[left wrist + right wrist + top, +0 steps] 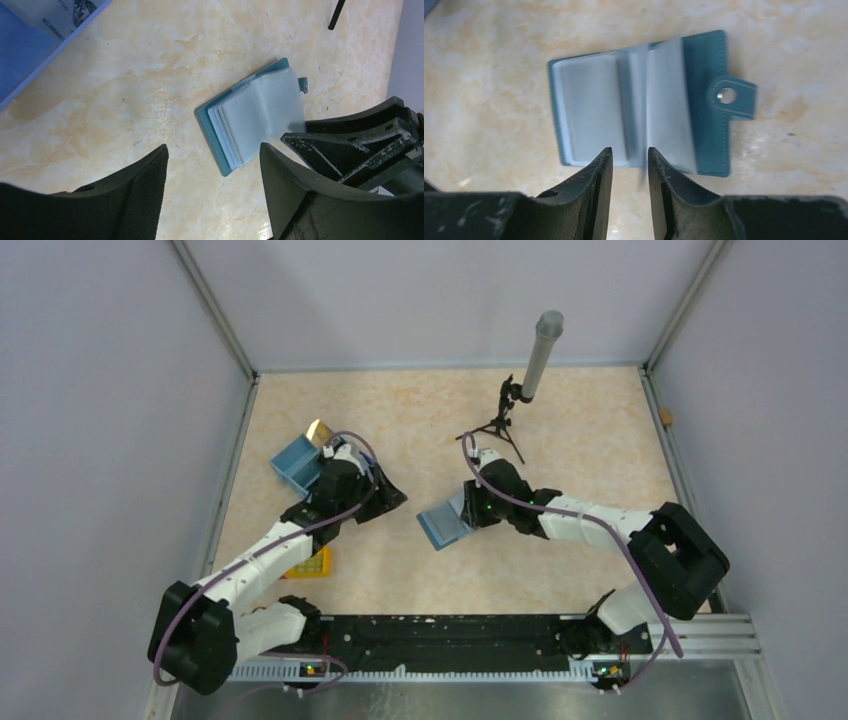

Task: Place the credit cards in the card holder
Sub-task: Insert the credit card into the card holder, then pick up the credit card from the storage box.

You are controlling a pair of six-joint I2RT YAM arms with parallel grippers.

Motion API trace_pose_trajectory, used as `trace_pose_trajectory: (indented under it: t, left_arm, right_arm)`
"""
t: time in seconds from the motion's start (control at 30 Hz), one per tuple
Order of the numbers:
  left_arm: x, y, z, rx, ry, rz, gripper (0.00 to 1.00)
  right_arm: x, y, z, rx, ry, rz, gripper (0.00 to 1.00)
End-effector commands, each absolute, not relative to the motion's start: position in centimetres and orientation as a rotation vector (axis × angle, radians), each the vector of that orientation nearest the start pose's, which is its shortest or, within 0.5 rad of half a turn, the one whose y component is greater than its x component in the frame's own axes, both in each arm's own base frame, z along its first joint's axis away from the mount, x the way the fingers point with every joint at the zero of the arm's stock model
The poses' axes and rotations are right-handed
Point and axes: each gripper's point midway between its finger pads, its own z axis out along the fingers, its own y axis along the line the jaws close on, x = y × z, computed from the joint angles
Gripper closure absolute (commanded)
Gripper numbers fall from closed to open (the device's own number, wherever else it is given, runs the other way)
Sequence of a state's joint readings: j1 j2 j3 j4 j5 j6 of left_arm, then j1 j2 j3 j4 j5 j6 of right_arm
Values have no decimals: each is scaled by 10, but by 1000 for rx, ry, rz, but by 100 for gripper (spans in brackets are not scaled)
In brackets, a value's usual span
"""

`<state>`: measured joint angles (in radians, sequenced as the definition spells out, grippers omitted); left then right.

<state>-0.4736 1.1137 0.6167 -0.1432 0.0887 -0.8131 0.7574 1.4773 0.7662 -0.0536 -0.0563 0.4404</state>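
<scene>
The teal card holder lies open on the table, its pale clear sleeves fanned up and its clasp tab to one side. My right gripper hangs just over its near edge. The jaws stand a narrow gap apart, and a blurred sleeve leaf rises loose between them. My left gripper is open and empty over bare table, to the left of the holder. A gold credit card leans in the blue box, and a pale printed card lies there too.
The blue partitioned box sits at the back left. A yellow studded block lies under the left arm. A small tripod with a grey cylinder stands behind the right gripper. Grey walls enclose the table.
</scene>
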Motion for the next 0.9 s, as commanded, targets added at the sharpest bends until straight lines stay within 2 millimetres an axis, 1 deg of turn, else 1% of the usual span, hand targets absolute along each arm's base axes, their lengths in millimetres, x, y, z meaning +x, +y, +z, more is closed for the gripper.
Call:
trace_pose_trajectory:
  t: [0.0, 0.13, 0.2, 0.23, 0.37, 0.43, 0.5, 0.57, 0.6, 0.67, 0.7, 0.8, 0.87]
  left_arm:
    - [265, -178, 115, -329, 2316, -755, 31]
    - [266, -175, 113, -338, 2323, -759, 31]
    - [267, -171, 115, -339, 2318, -758, 30]
    - [269, -168, 119, -334, 2310, -754, 30]
    - [279, -154, 151, -272, 2237, -723, 22]
    - [287, -141, 166, -211, 2205, -660, 17]
    - [297, -125, 177, -142, 2205, -578, 15]
    - [306, -103, 179, -105, 2242, -460, 14]
    - [313, -91, 186, -104, 2245, -399, 15]
    - [327, -68, 191, -94, 2242, -284, 15]
    - [335, -62, 194, -78, 2230, -269, 16]
    - [357, -46, 194, -26, 2245, -207, 18]
    - [370, -31, 187, -46, 2280, -142, 19]
  right_arm:
    - [284, 252, 67, -247, 2350, 390, 68]
    - [288, 239, 61, -183, 2360, 301, 68]
    - [288, 233, 60, -161, 2364, 265, 67]
    - [288, 230, 61, -156, 2363, 253, 64]
    - [289, 217, 70, -151, 2348, 204, 49]
    - [290, 211, 76, -153, 2337, 207, 44]
    - [291, 207, 86, -156, 2316, 231, 41]
    - [289, 205, 96, -169, 2290, 264, 37]
    - [288, 205, 101, -177, 2277, 285, 36]
    - [285, 205, 111, -193, 2255, 331, 35]
    - [283, 205, 114, -198, 2246, 352, 34]
    - [279, 205, 124, -220, 2211, 402, 33]
    - [277, 202, 127, -224, 2196, 413, 32]
